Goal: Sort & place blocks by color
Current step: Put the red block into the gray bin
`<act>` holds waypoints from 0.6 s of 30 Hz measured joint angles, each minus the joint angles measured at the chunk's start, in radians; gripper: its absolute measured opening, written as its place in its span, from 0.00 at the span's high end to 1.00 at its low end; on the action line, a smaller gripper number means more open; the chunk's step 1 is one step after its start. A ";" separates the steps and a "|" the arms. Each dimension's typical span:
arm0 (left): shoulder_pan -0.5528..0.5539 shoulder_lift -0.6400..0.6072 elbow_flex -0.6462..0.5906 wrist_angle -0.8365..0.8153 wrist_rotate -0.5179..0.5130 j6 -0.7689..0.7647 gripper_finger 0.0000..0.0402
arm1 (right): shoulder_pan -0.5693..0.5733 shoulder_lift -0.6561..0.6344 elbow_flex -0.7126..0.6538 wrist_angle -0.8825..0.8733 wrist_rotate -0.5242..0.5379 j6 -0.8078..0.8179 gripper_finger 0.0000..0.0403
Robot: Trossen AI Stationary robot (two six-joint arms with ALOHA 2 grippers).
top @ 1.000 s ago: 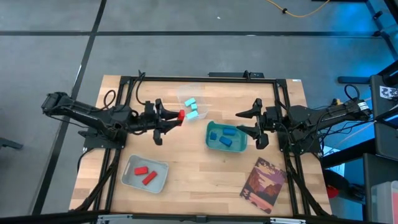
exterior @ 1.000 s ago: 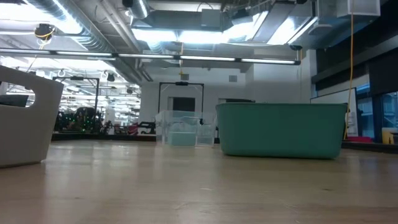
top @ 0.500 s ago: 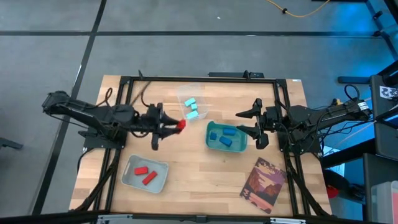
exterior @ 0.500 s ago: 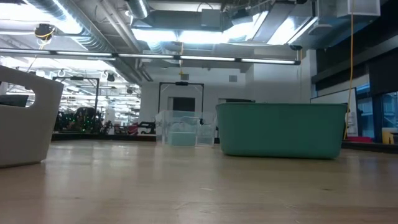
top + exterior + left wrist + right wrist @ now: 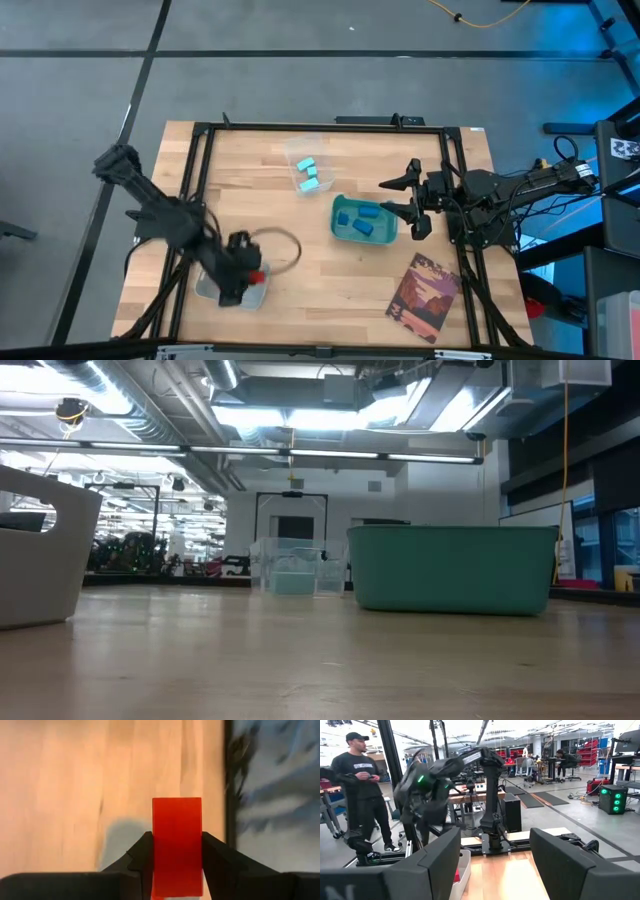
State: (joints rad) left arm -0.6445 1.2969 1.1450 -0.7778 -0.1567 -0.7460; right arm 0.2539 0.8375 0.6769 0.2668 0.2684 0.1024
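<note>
My left gripper (image 5: 252, 273) hangs over the grey tray (image 5: 262, 293) near the table's near-left corner and is shut on a red block (image 5: 257, 272), also the red block (image 5: 177, 845). The arm hides the tray's other red blocks. Three light cyan blocks (image 5: 308, 175) lie in a clear container. Darker blue blocks (image 5: 360, 218) lie in the teal bin (image 5: 337, 228). My right gripper (image 5: 392, 197) waits open just right of the teal bin, touching nothing. My left gripper pinches the red block between its two fingers (image 5: 142, 860), one on each long side (image 5: 159, 855). The block's free end sticks out past the fingertips. In the high view the fingers point toward the table's right. The block is lifted clear above the tray's right part.
A picture card (image 5: 423, 297) lies at the near-right corner. A black frame (image 5: 320, 127) runs around the table top. The low view shows the grey tray (image 5: 40, 550), clear container (image 5: 293, 568) and teal bin (image 5: 450, 568). A person (image 5: 362, 785) stands beyond the table's left side.
My left arm has swung from beside the clear container toward the table's near edge and somewhat left, carrying the red block with it. It now sits over the grey tray, and the gripper has turned. The right arm has kept still.
</note>
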 joint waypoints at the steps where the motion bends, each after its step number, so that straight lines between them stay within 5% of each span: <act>1: -0.028 0.030 0.000 -0.024 0.000 -0.023 0.70 | 0.000 0.000 0.000 0.000 0.000 -0.001 0.40; 11: -0.122 0.270 -0.045 -0.088 0.009 -0.060 0.70 | 0.000 0.000 0.000 -0.003 0.000 -0.001 0.40; 18: -0.094 0.282 -0.170 -0.035 -0.039 -0.067 0.70 | 0.000 0.000 0.000 -0.003 0.000 0.003 0.40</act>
State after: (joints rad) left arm -0.7390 1.5790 0.9748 -0.8129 -0.1959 -0.8128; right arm 0.2539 0.8375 0.6769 0.2636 0.2684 0.1051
